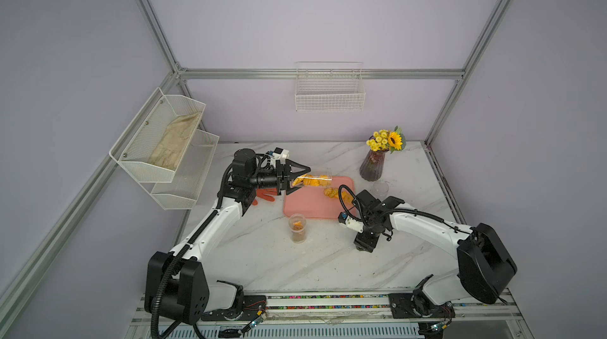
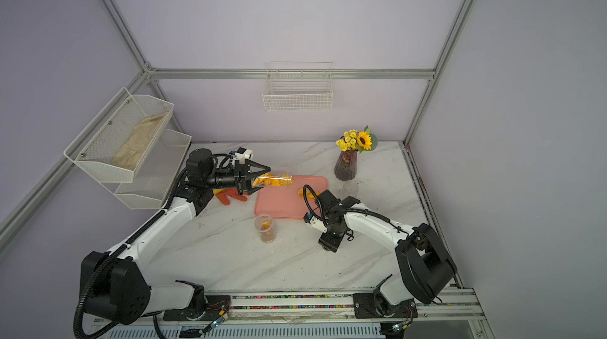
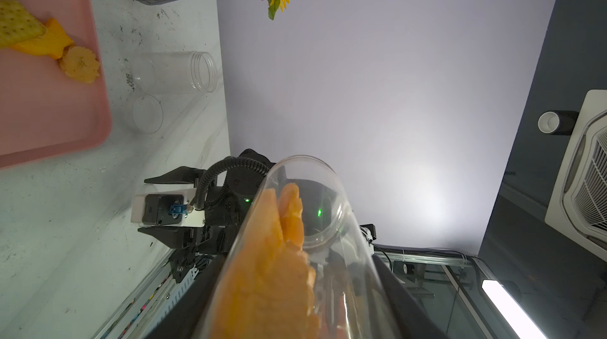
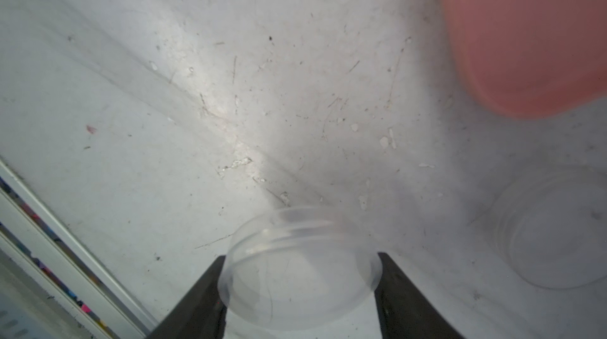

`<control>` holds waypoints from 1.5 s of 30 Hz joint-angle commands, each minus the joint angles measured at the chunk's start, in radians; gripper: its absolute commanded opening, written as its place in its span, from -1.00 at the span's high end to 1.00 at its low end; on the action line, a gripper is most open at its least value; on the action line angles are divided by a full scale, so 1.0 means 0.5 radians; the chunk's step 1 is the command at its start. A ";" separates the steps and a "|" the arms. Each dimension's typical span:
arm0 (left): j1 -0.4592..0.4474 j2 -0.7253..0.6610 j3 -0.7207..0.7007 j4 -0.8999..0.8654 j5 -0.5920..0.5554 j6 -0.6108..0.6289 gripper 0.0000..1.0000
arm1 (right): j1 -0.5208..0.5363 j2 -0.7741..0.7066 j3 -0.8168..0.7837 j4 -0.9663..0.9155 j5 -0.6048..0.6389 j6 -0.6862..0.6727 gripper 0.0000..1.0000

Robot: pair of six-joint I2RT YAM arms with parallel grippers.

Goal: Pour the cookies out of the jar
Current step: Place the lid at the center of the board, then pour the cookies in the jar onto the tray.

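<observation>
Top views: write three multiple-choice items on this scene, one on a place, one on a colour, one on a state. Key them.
1. Where do the poured-out cookies lie?
A. on the tray
B. in the wall basket
C. on the bare marble

2. What colour is the tray?
A. green
B. pink
C. white

3. How is the jar in the left gripper?
A. upright and lidded
B. upside down and empty
C. tipped on its side, cookies inside

Key:
1 A, the loose cookies sit on the tray's surface.
2 B, the tray shows pink in both top views.
3 C, the clear jar lies sideways in the shut left gripper, with orange cookies showing through its wall.
</observation>
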 commanded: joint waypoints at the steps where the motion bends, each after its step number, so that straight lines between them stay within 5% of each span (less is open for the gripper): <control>1: 0.021 -0.064 -0.034 0.008 0.021 0.081 -0.23 | 0.013 0.057 0.045 0.007 0.076 0.050 -0.37; 6: 0.021 -0.077 -0.056 -0.011 0.018 0.101 -0.24 | 0.013 0.068 0.035 0.021 0.112 0.082 -0.70; 12: 0.024 -0.080 -0.069 -0.007 0.021 0.113 -0.24 | 0.013 -0.034 0.083 -0.054 0.073 0.140 -0.76; 20: 0.034 -0.063 -0.146 -0.022 0.050 0.227 -0.24 | 0.007 -0.525 0.347 -0.074 -0.219 0.311 -0.92; 45: 0.214 0.593 -0.233 -0.012 0.162 0.786 -0.24 | -0.252 -0.753 0.533 0.361 -0.680 0.731 -0.95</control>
